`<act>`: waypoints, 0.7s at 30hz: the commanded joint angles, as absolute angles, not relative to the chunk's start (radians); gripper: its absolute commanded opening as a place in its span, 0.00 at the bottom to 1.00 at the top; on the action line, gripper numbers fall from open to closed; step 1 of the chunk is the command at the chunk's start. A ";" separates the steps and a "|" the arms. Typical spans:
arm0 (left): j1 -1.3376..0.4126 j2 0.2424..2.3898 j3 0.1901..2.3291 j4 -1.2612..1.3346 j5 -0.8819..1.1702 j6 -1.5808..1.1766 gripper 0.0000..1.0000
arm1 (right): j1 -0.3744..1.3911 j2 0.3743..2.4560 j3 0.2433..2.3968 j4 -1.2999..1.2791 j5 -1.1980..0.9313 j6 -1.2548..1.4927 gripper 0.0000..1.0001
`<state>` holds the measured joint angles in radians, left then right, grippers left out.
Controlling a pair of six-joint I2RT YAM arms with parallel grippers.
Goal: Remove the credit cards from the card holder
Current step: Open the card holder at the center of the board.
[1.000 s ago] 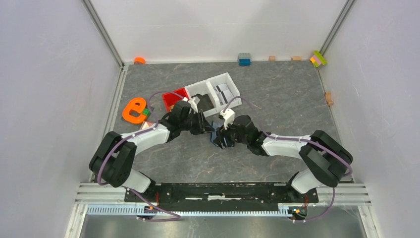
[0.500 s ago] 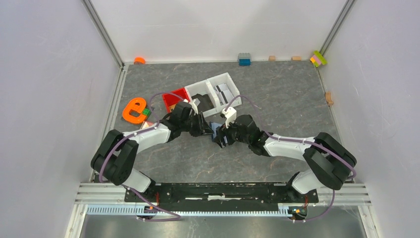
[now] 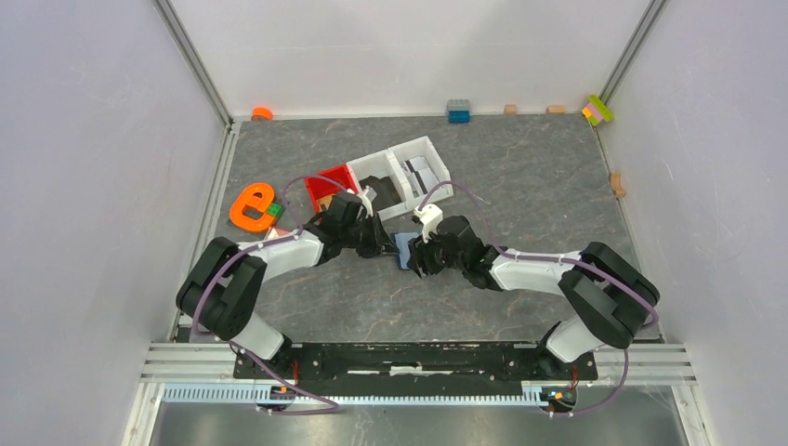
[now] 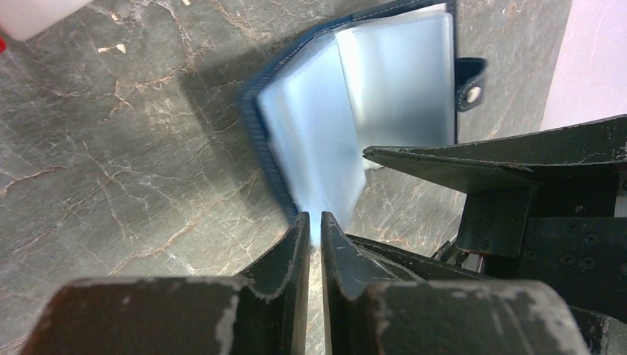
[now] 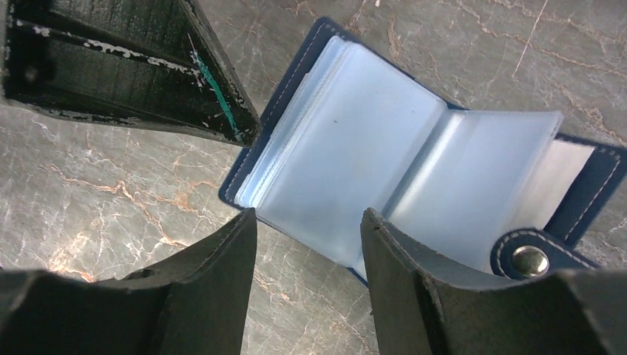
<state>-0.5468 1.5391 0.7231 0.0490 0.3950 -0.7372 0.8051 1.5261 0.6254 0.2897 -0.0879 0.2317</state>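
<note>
Top external: your left pincer [image 3: 387, 245] and right pincer [image 3: 414, 257] meet at the card holder [image 3: 403, 247], lying open on the marbled grey desk [image 3: 539, 186] near a white bin [image 3: 395, 149], pale walls around. Left wrist: left pincer almost pressed together, seemingly nipping a clear sleeve [image 4: 318, 140]. Right wrist: right pincer spread, straddling the sleeves; no credit cards clearly showing, so you can't tell what's left

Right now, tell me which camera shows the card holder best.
Right wrist view: the card holder lies open, clear sleeves and snap tab sharp. Left wrist view shows it blurred; top view, only a blue patch.
</note>
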 commanded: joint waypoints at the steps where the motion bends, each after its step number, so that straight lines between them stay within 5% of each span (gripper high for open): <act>1: -0.551 1.564 0.762 0.088 0.421 -0.709 0.14 | 0.798 1.544 0.678 0.274 -0.081 0.237 0.58; 9: -0.551 1.562 0.755 0.104 0.416 -0.711 0.10 | 0.788 1.539 0.675 0.272 -0.071 0.243 0.42; 13: -0.551 1.537 0.759 0.053 0.357 -0.691 0.12 | 0.787 1.506 0.671 0.261 -0.044 0.224 0.70; 21: -0.551 1.510 0.756 0.030 0.324 -0.678 0.13 | 0.786 1.394 0.652 0.214 0.074 0.189 0.94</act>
<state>-0.5468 1.5410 0.7258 0.0360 0.3431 -0.7231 0.7906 1.4685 0.6415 0.2192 -0.0101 0.2146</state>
